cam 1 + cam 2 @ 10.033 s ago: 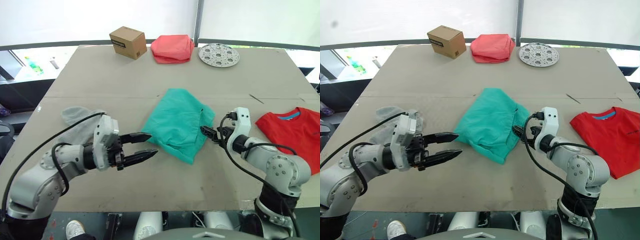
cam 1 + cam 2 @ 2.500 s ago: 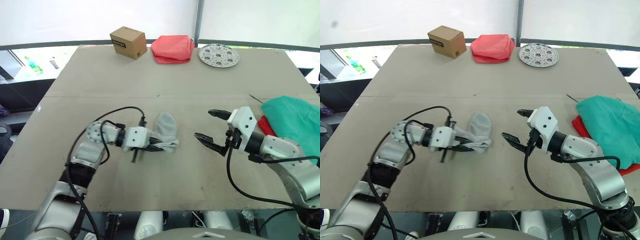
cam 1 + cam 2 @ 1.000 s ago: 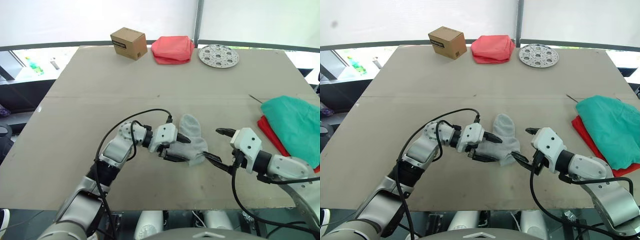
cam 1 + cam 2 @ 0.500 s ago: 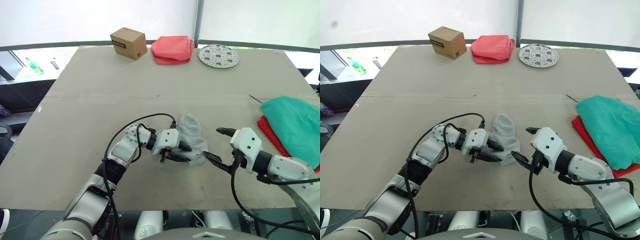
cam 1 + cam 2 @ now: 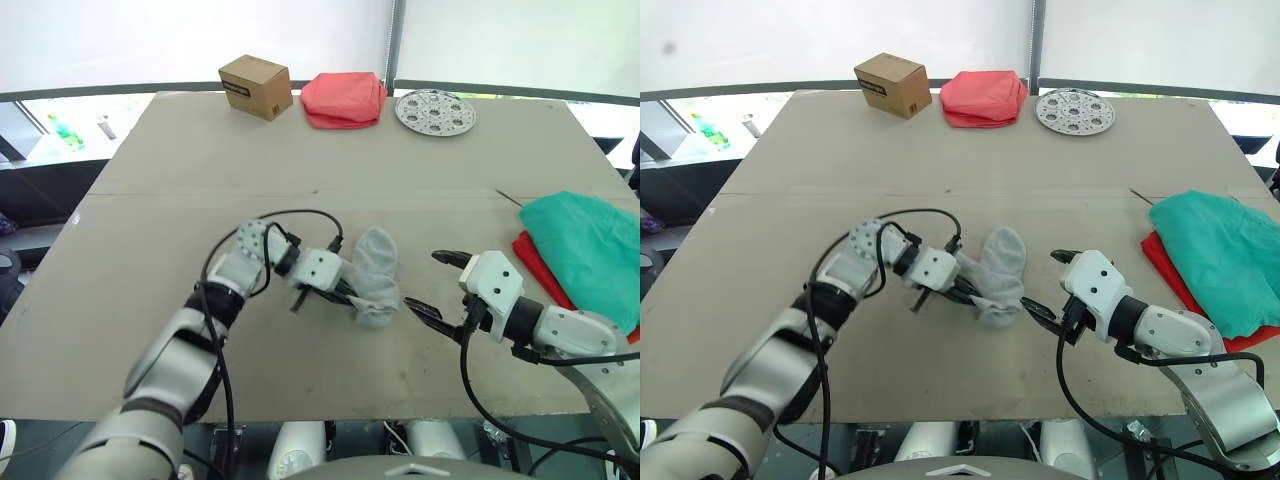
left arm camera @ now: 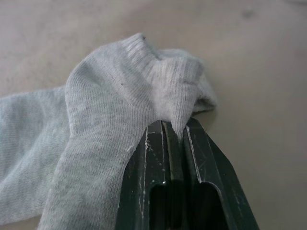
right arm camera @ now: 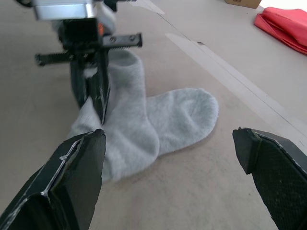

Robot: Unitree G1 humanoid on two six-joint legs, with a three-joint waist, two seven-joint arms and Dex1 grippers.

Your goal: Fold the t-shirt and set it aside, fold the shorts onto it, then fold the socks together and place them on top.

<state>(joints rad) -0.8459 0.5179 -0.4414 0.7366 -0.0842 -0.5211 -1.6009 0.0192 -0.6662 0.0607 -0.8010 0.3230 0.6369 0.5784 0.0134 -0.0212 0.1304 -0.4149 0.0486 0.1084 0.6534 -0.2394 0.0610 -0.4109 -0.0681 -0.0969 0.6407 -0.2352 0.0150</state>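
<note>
At the near centre of the table (image 5: 150,170), the left gripper (image 5: 345,292) pinches a raised fold of the grey socks (image 5: 375,275). The right gripper (image 5: 432,283) waits just to their right, spread wide and empty. The teal shorts (image 5: 580,245) already lie on the red t-shirt (image 5: 535,265) at the right edge. A good fold likely needs the pinched end carried over the flat end, keeping both layers together (a loose layer could slip free). The left wrist view shows knit caught between the closed black fingers (image 6: 151,158); the right wrist view shows the flat end lying spread out.
</note>
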